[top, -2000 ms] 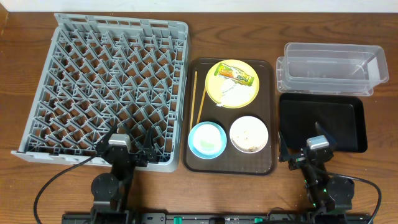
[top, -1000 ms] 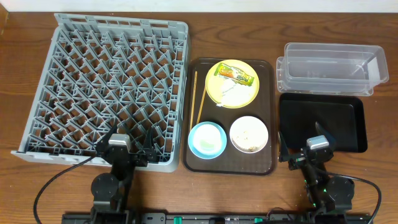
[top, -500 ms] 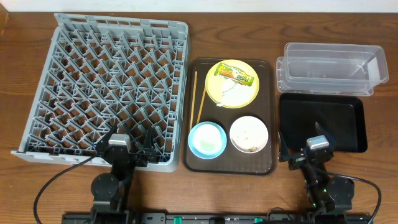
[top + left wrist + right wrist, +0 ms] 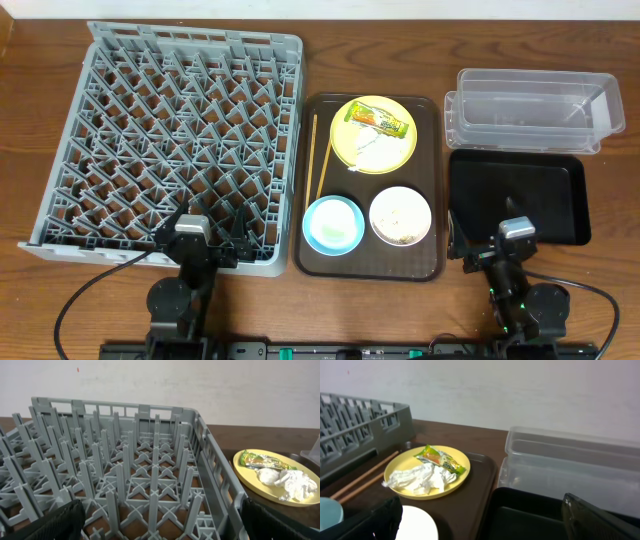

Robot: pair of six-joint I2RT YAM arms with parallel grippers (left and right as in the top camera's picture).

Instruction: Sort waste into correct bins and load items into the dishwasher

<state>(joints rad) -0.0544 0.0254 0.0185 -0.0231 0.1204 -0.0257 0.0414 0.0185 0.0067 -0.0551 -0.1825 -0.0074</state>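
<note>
Down low — left gripper (image 4: 204, 224) at dish rack (image 4: 195, 38) edge, right gripper (image 4: 488, 233) by black tray (image 4: 545, 180) — both spread, empty.

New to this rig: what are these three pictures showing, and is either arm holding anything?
Two arms each end in a two-finger gripper. One picture looks straight down. The other two come from cameras on the wrists, with the dark fingers at the bottom corners. The left gripper faces the grey dish rack. The right gripper faces the black tray and clear box. Between them a brown tray carries chopsticks, a blue bowl, a white bowl with scraps, and a yellow plate bearing a wrapper and tissue. Both grippers are open and empty.
</note>
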